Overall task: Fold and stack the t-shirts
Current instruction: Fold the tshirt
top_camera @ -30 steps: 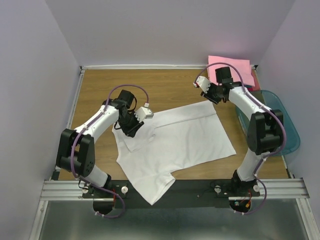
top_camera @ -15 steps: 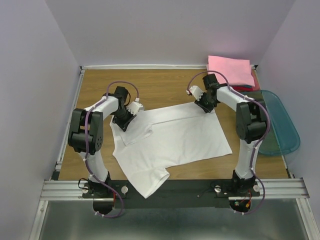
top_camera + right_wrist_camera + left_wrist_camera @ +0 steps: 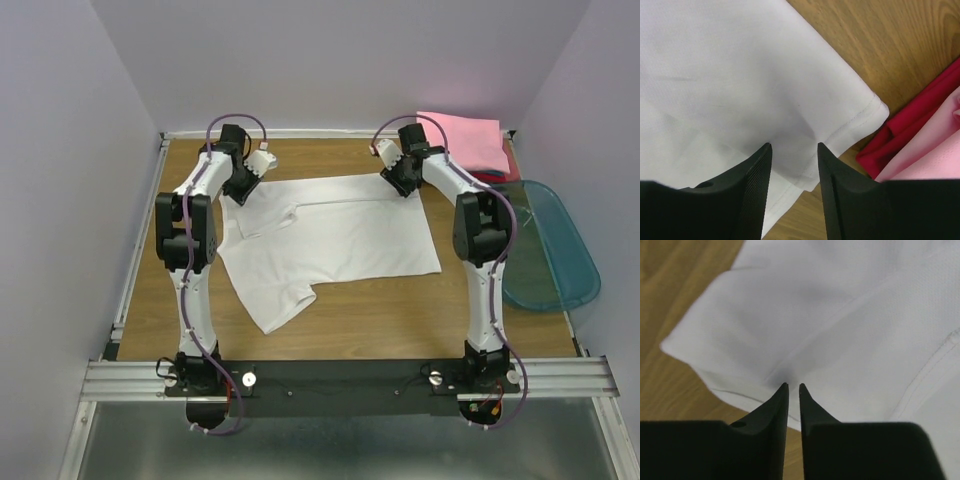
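Note:
A white t-shirt [image 3: 330, 235] lies spread on the wooden table [image 3: 330, 320], its far edge stretched between my two grippers. My left gripper [image 3: 243, 185] is at the shirt's far left corner. In the left wrist view it [image 3: 793, 386] is slightly open over the white fabric [image 3: 840, 315]. My right gripper [image 3: 402, 185] is at the shirt's far right corner. In the right wrist view its jaws [image 3: 794, 145] stand apart over the creased hem corner of the shirt [image 3: 740, 75], which lies flat on the wood.
A folded pink shirt [image 3: 465, 140] lies on a red one at the far right corner, just beyond the right gripper; both show in the right wrist view [image 3: 935, 160]. A teal bin [image 3: 555, 250] sits at the right edge. Grey walls enclose the table.
Both grippers moved toward the far side of the table, dragging the white shirt's edge with them. The shirt slid away from the near edge and now lies flatter.

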